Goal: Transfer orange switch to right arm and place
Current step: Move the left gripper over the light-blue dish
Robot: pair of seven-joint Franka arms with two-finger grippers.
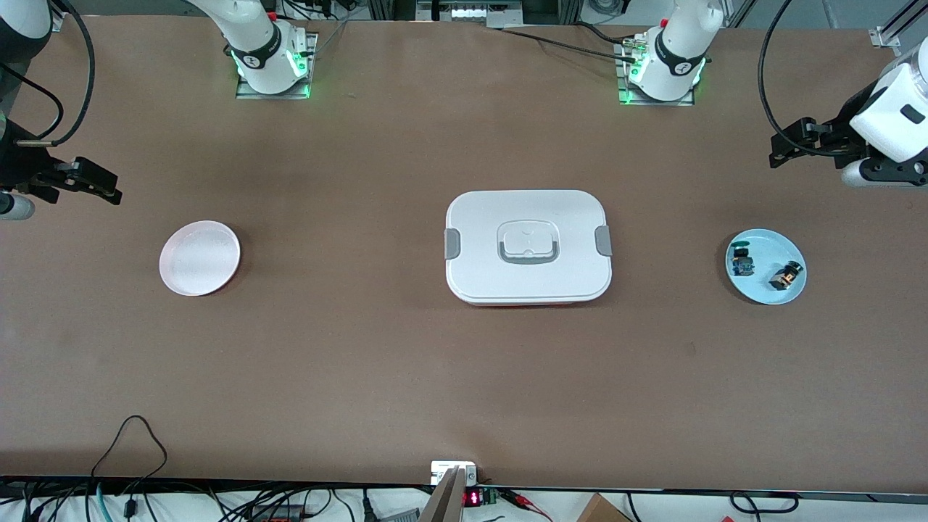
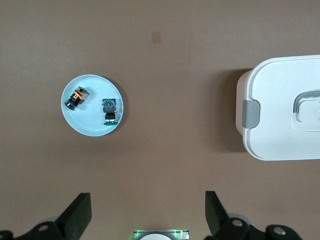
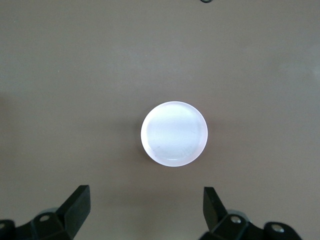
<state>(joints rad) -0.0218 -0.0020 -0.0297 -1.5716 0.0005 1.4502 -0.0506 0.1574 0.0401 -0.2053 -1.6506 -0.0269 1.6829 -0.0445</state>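
Blue plate [image 1: 754, 290]: about level with the white box, on the desk [image 1: 362, 362] toward my left arm's end.
Orange switch [image 1: 786, 275]: lay on that plate, beside a small blue-and-green module [image 1: 742, 262], apart from it.
White box [image 1: 528, 246]: sat mid-desk, lid on.
Pink plate [image 1: 199, 257]: lay toward my right arm's end.
Left jaws [image 2: 147, 215]: released, held nothing, hung above the desk near the blue plate.
Right jaws [image 3: 146, 212]: released, held nothing, hung near the pink plate.

The front view's edges cut off both my arms; my wrist views show only my fingertips [image 2: 80, 210], and the left one crops the white box [image 2: 280, 107].
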